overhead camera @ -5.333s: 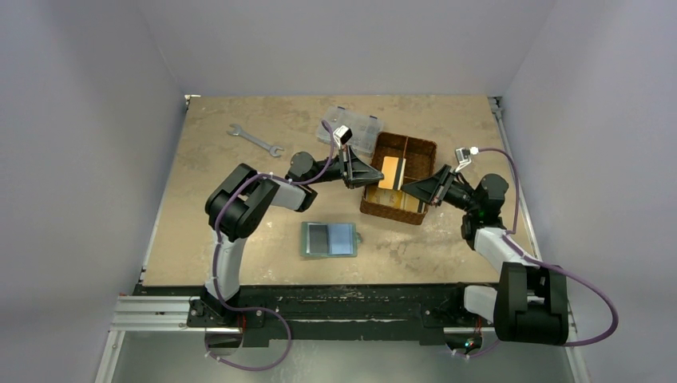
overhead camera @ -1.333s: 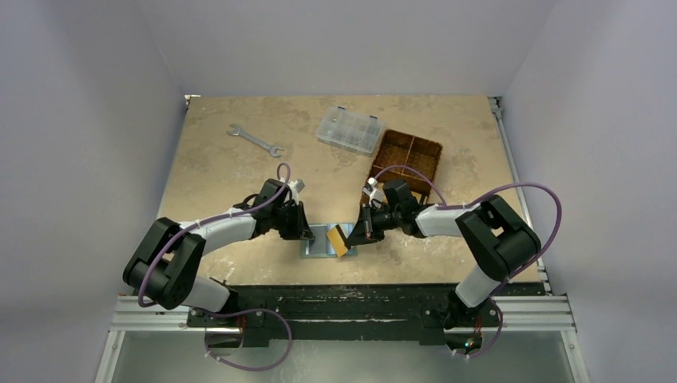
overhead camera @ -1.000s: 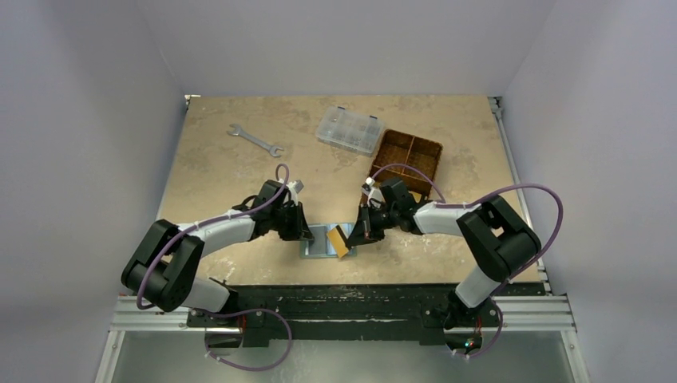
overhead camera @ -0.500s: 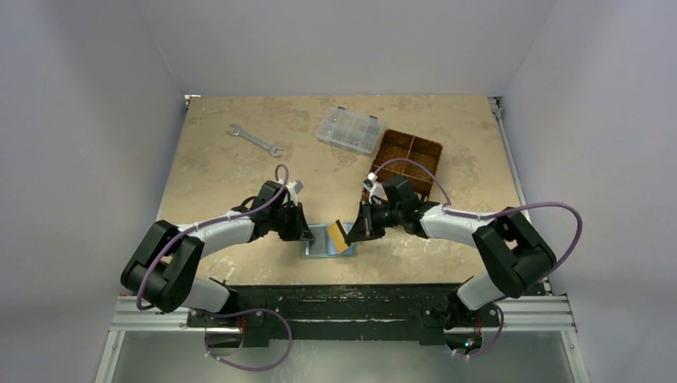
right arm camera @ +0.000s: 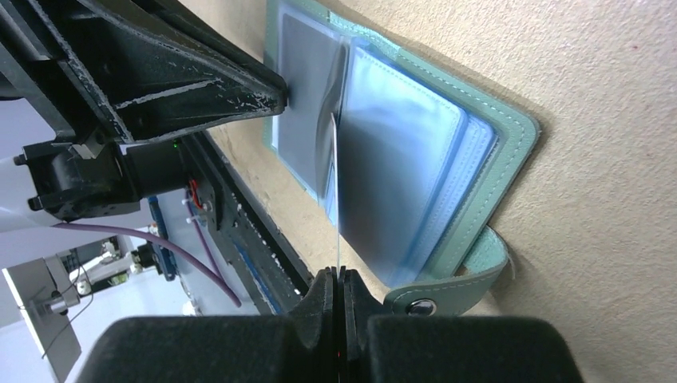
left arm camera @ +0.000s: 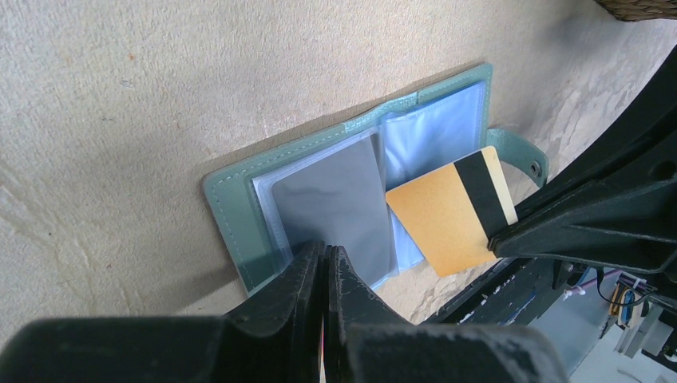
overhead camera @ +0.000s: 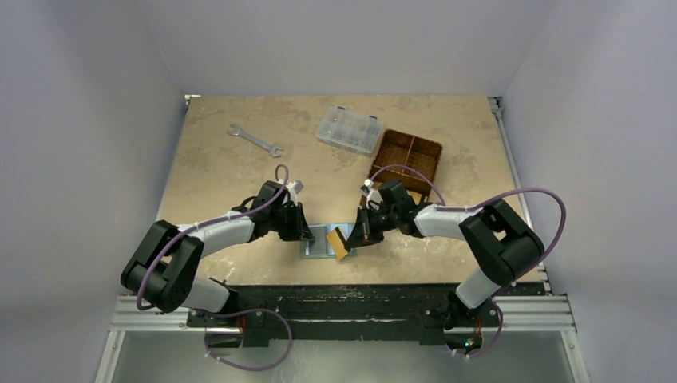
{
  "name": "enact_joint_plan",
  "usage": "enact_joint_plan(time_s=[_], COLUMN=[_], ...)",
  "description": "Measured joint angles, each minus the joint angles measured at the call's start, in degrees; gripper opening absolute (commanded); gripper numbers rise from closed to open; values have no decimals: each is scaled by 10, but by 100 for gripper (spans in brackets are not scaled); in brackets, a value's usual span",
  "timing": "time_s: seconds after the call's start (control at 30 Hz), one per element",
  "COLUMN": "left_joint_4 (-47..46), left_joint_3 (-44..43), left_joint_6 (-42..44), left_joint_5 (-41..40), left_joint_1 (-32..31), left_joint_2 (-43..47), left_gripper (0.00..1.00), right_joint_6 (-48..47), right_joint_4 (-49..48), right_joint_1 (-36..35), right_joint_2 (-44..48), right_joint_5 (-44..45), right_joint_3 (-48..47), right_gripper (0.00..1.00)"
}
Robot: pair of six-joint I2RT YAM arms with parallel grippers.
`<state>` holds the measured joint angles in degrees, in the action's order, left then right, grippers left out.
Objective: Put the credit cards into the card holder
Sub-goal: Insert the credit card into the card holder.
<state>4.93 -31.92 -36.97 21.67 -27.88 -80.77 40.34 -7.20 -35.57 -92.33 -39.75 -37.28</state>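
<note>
The sage-green card holder (overhead camera: pixel 318 240) lies open on the table near the front edge, its pale blue pockets facing up. My left gripper (overhead camera: pixel 306 235) is shut, with its tips pressed on the grey left pocket (left arm camera: pixel 335 199). My right gripper (overhead camera: pixel 357 237) is shut on the orange-gold card (overhead camera: pixel 341 242) by its black-stripe end. The card (left arm camera: pixel 443 215) is tilted over the right pocket, with its far corner at the centre fold. In the right wrist view the card (right arm camera: pixel 337 199) shows edge-on above the holder (right arm camera: pixel 479 159). No whitish cards are in view.
A brown woven divided basket (overhead camera: pixel 407 163) stands back right of the holder. A clear compartment box (overhead camera: pixel 349 129) and a wrench (overhead camera: pixel 255 140) lie further back. The holder's snap tab (right arm camera: pixel 421 306) sticks out beside my right fingers. The table's front rail is just below the holder.
Five seconds ago both grippers were at the basket with the orange card there. In the last second the right gripper shifted the card slightly over the holder. The left gripper stayed put.
</note>
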Motion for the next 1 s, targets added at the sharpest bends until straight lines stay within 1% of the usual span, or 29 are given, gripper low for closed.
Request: enact_joint_plan(time_s=[0.47,1.0], left_joint_4=[-1,0], left_joint_3=[1,5], left_joint_6=[0,0], left_joint_5=[0,0], left_joint_1=[0,0], left_joint_2=[0,5], left_gripper=[0,0], right_joint_6=[6,10], right_joint_4=[-15,-53], right_joint_1=[-1,-8], right_joint_2=[17,-10], right_joint_5=[-5,-19], right_joint_3=[9,11], right_gripper=[0,0])
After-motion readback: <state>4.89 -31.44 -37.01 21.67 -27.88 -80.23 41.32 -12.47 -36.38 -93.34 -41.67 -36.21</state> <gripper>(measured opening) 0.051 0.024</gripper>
